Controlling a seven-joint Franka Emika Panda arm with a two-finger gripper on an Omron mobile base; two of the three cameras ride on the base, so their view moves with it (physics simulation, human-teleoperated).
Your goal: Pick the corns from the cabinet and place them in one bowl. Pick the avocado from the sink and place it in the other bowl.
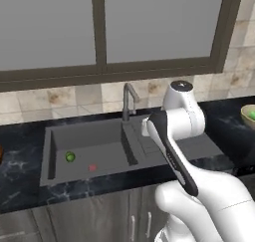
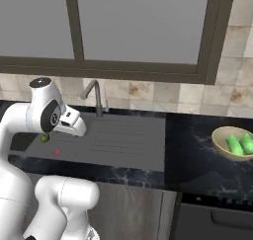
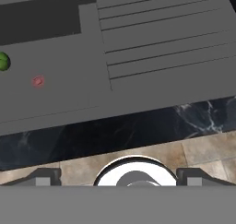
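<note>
Two bright green corns [image 2: 234,145] lie side by side in the pale yellow-tan bowl [image 2: 220,140] on the counter at the right; the same bowl [image 1: 246,117] touches the right edge of the left base view. The dark green avocado [image 1: 70,157] rests on the floor of the sink [image 1: 50,151], toward its left side, and also appears as the avocado [image 3: 2,61] at the hand view's left edge. My gripper [image 3: 118,176] hangs above the sink's front edge, open, with nothing between its widely spread fingertips [image 3: 44,176]. A reddish-brown sliver, the other bowl [image 1: 1,154], peeks in at far left. The cabinet is below the counter.
A tiny red item [image 1: 92,168] lies in the basin to the right of the avocado. The curved faucet [image 1: 128,100] rises behind the sink, and a ribbed drainboard [image 2: 126,135] lies to its right. Black marble counter [image 2: 197,160] surrounds it, with window panels above.
</note>
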